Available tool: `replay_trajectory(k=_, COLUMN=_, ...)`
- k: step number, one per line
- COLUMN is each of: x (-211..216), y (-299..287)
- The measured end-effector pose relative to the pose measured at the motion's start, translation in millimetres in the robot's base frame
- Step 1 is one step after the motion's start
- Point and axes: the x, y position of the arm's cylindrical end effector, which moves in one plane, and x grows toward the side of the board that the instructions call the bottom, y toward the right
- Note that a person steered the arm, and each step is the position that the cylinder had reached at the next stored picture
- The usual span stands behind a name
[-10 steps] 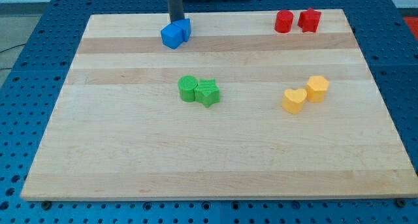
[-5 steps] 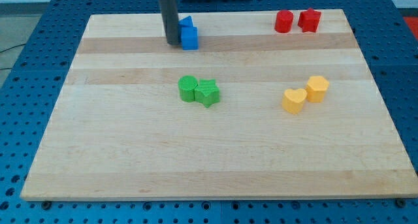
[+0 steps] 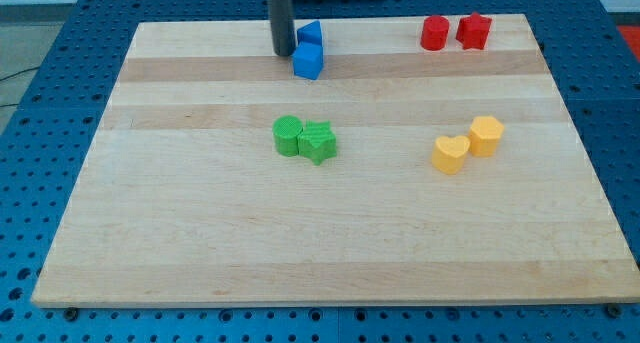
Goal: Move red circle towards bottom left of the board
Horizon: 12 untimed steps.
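Note:
The red circle (image 3: 434, 32) sits near the board's top right corner, close to a red star (image 3: 474, 31) on its right. My tip (image 3: 283, 53) is near the top edge, left of centre, far to the left of the red circle. It stands right next to two blue blocks: a blue cube (image 3: 308, 60) just to its right and a blue triangular block (image 3: 311, 33) above that.
A green circle (image 3: 288, 135) and a green star (image 3: 319, 142) sit together at the board's middle. A yellow heart (image 3: 450, 154) and a yellow hexagon (image 3: 486, 135) sit at the right. The wooden board (image 3: 200, 233) lies on a blue perforated table.
My tip has moved to the view's right along the top of the board. The two blue blocks were pushed to the right together. Other blocks have not moved.

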Motion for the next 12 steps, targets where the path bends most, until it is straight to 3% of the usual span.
replay_trajectory(k=1, x=53, y=-8)
replay_trajectory(k=2, x=80, y=10)
replay_trajectory(k=4, x=48, y=29)
replay_trajectory(k=6, x=53, y=29)
replay_trajectory(k=7, x=59, y=75)
replay_trajectory(k=10, x=22, y=381)
replay_trajectory(k=11, x=-35, y=370)
replay_trajectory(k=12, x=-44, y=311)
